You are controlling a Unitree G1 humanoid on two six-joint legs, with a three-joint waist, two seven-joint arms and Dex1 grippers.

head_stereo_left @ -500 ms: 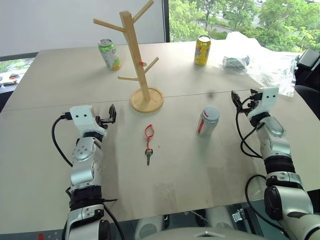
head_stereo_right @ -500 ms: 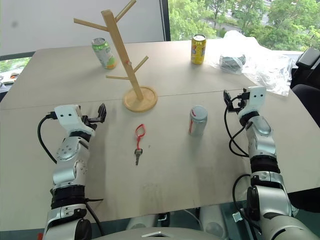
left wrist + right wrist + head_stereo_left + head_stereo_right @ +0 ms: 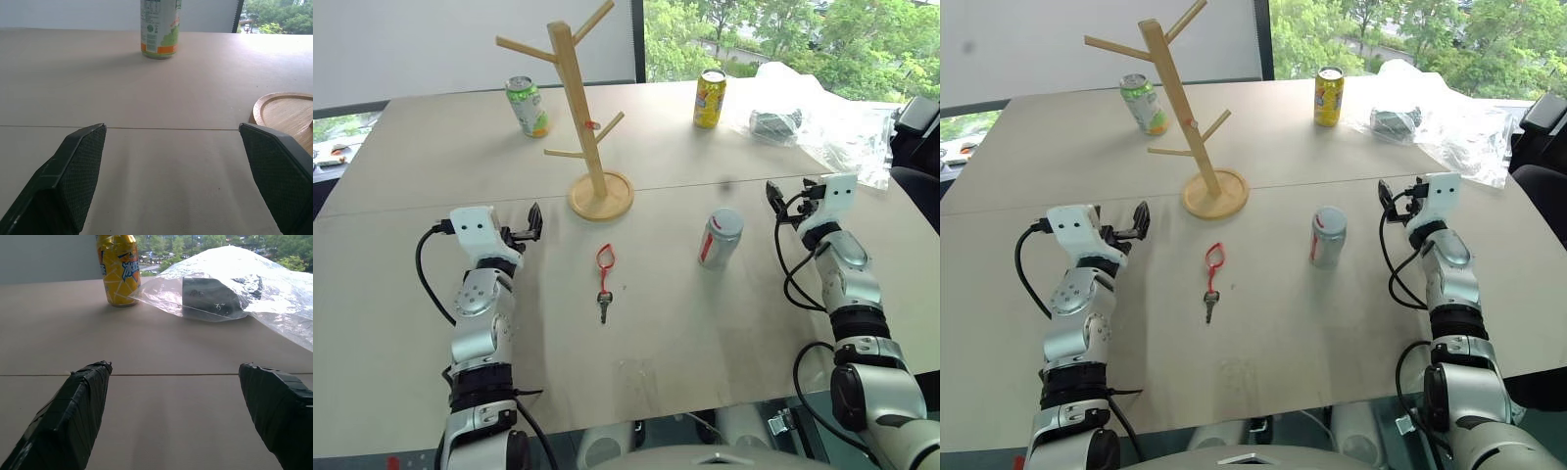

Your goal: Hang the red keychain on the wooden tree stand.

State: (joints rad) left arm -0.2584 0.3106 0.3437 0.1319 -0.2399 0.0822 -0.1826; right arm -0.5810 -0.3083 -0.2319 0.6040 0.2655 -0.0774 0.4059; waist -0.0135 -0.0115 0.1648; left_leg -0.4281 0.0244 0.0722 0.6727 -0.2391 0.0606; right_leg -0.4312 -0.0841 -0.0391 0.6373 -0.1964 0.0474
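Pale tabletop (image 3: 401, 323) spreads under both my arms; my left gripper (image 3: 532, 224) and right gripper (image 3: 773, 195) hover spread wide and empty, so nothing is done yet. Between them, nearer me, lies the red keychain (image 3: 605, 269), a flat cord loop with its small key, and beyond it the wooden tree stand (image 3: 579, 108) waits upright.

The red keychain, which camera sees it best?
The left eye view: the red keychain lies flat on the table, loop and key in plain sight. The right eye view shows the same. Both wrist views look past it, over bare table.
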